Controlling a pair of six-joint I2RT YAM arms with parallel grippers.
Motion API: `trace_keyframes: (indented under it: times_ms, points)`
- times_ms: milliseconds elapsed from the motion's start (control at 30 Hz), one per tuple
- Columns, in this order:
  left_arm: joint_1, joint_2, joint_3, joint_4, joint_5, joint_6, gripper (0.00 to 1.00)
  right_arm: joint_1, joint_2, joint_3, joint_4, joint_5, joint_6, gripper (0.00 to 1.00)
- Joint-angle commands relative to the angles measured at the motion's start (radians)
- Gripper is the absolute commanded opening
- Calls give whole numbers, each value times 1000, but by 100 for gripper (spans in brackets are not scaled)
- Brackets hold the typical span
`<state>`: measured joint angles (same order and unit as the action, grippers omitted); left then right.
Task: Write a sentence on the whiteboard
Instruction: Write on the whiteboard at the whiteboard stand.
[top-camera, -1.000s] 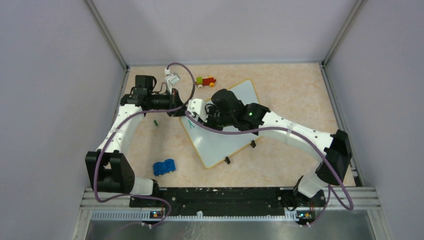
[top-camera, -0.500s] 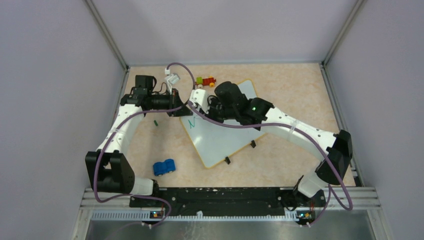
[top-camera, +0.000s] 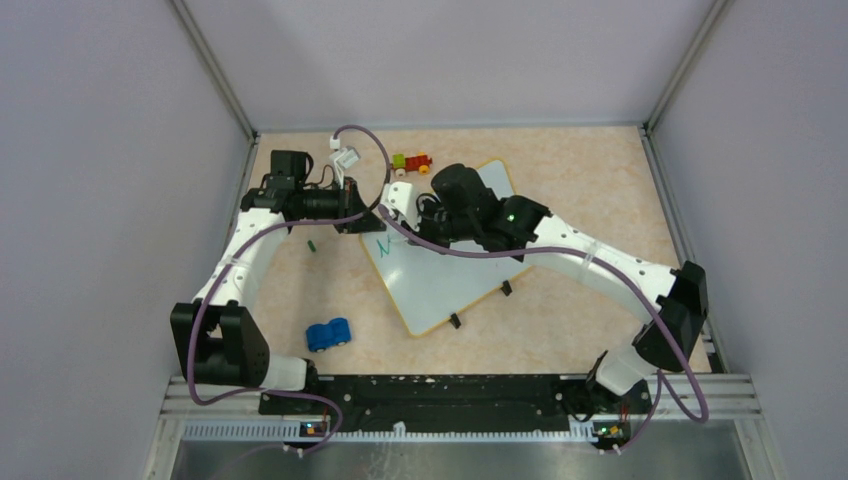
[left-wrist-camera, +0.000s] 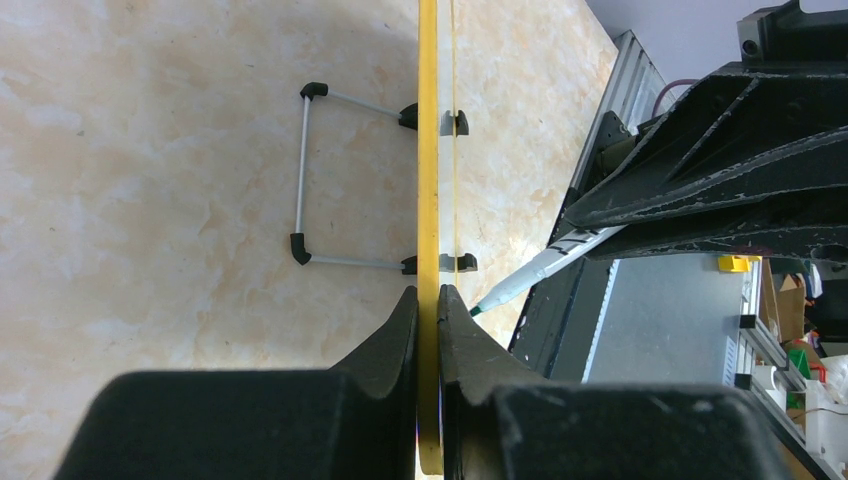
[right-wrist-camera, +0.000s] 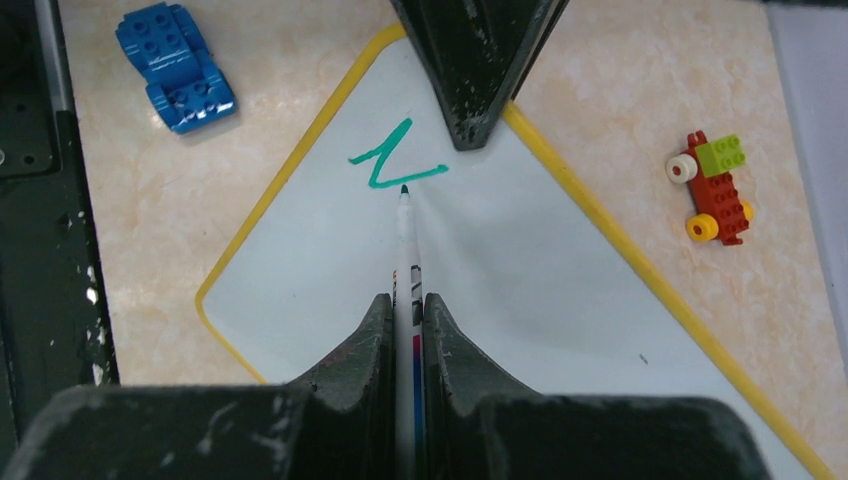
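The whiteboard (top-camera: 440, 285) lies slanted on the table, white with a yellow rim. My left gripper (top-camera: 352, 220) is shut on its rim at the far left corner. The rim (left-wrist-camera: 428, 150) shows edge-on between the left gripper's (left-wrist-camera: 428, 292) jaws. My right gripper (top-camera: 400, 210) is shut on a white marker (right-wrist-camera: 405, 240), over the same corner. The marker's green tip sits just below one green zigzag stroke (right-wrist-camera: 395, 160), like an N, which also shows in the top view (top-camera: 381, 244). I cannot tell whether the tip touches the board (right-wrist-camera: 520, 270). The marker also shows in the left wrist view (left-wrist-camera: 545, 268).
A blue toy car (top-camera: 328, 334) lies left of the board's near corner. A red, green and yellow brick toy (top-camera: 411, 162) lies past the far edge. A small green piece (top-camera: 311, 244) lies under the left arm. Black clips (top-camera: 506, 288) and a wire stand (left-wrist-camera: 303, 175) sit on the board's near edge.
My right gripper with the marker has moved a little toward the far side of the board, and the green stroke is more fully in view. The left gripper has not moved.
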<state>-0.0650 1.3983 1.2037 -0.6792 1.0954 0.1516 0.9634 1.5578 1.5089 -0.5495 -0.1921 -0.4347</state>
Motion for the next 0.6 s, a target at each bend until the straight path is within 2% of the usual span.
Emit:
trace_keyframes:
  times_ms: [0, 567]
  points:
    - [4, -24, 1, 27, 36, 1, 0, -10, -77, -38, -11, -33, -17, 0]
    - [3, -23, -2, 27, 34, 5, 0, -7, 6, -15, 46, -34, 15, 0]
